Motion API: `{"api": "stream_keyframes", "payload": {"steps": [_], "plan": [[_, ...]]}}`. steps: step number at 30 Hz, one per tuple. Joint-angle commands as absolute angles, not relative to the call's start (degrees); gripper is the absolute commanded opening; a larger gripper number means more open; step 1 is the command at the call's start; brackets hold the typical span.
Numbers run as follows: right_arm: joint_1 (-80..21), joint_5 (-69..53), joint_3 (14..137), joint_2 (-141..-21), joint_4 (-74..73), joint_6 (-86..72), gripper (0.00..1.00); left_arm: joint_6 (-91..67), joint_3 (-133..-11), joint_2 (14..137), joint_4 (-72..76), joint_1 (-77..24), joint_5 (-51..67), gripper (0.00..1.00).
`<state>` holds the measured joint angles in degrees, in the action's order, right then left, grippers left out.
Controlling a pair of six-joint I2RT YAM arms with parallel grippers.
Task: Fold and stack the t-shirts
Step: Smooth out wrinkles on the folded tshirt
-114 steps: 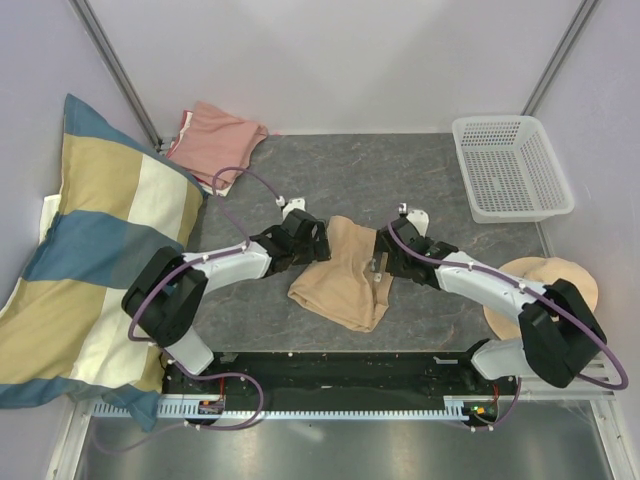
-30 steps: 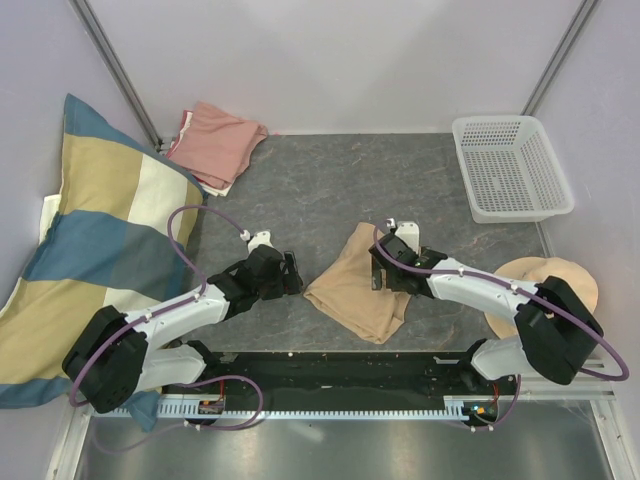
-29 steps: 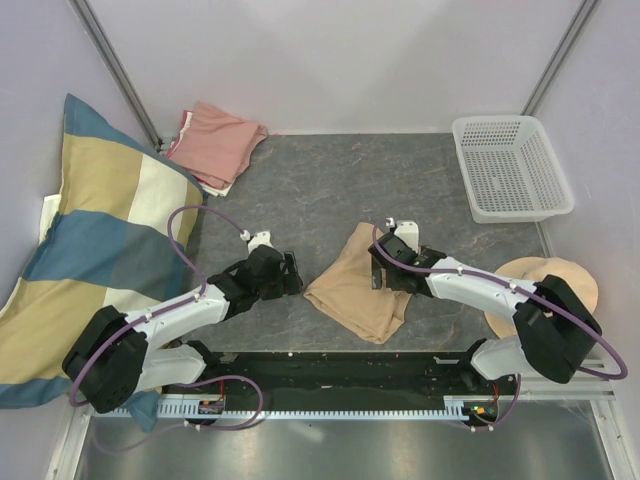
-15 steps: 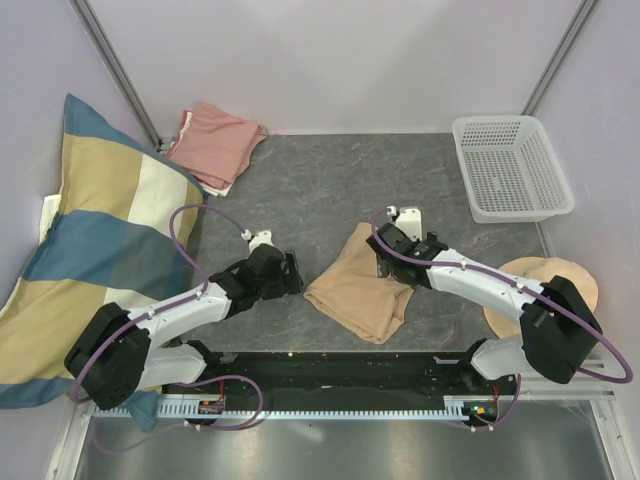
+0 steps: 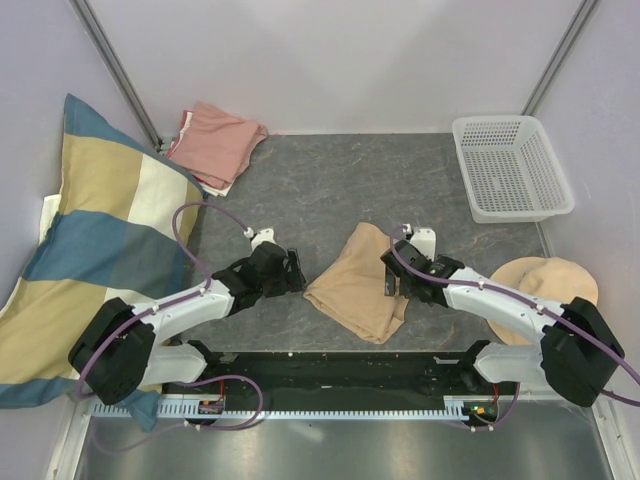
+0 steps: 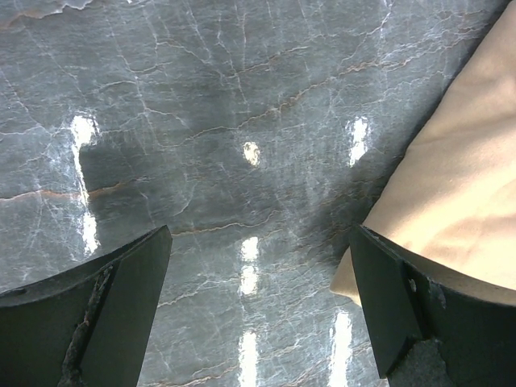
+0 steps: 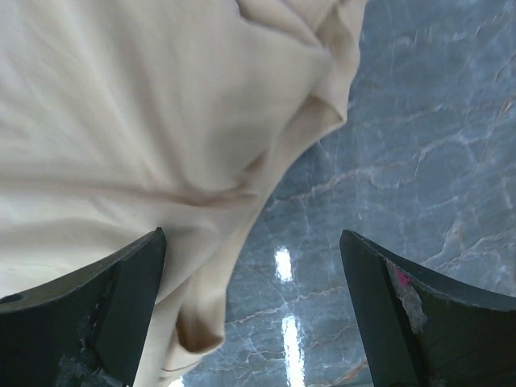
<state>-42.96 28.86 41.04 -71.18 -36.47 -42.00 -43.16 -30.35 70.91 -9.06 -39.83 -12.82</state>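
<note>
A tan t-shirt (image 5: 352,285) lies crumpled and partly folded near the middle of the grey table. Its edge shows in the left wrist view (image 6: 472,185), and it fills the upper left of the right wrist view (image 7: 121,113). My left gripper (image 5: 294,271) stands open just left of that shirt, over bare table (image 6: 258,314), with nothing between its fingers. My right gripper (image 5: 394,281) is open low over the shirt's right edge (image 7: 254,310), where a fold of cloth lies by the left finger (image 7: 97,306). A salmon-pink t-shirt (image 5: 215,140) lies folded at the far left corner.
A big striped pillow (image 5: 90,250) leans along the left side. A white basket (image 5: 510,165) stands at the far right. A round beige hat-like thing (image 5: 545,285) lies at the right, partly under my right arm. The grey marbled tabletop (image 5: 330,180) runs between them.
My left gripper has come off the tan shirt, which now lies nearer the front. In the last second my right gripper moved a little right and nearer. My left gripper barely moved.
</note>
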Motion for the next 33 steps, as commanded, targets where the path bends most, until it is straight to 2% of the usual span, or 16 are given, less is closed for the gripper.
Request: {"api": "stream_keyframes", "payload": {"steps": [1,16,26,33], "plan": [[-43.15,26.37,37.62,-69.70,-36.47,-45.88,0.98,-42.28,-29.97,71.89,-6.59,-39.73,-12.04,1.00],[-44.47,25.57,35.15,-61.27,-44.55,-52.99,0.98,-41.40,-29.26,73.56,-3.61,-39.73,-9.76,1.00],[-44.47,29.97,41.66,-52.04,-49.48,-56.33,0.98,-25.85,-50.42,84.19,-5.36,-37.45,0.17,1.00],[-44.47,28.92,40.43,-46.93,-48.78,-56.95,0.98,-16.45,-60.46,91.22,-6.76,-35.07,17.98,1.00]]}}
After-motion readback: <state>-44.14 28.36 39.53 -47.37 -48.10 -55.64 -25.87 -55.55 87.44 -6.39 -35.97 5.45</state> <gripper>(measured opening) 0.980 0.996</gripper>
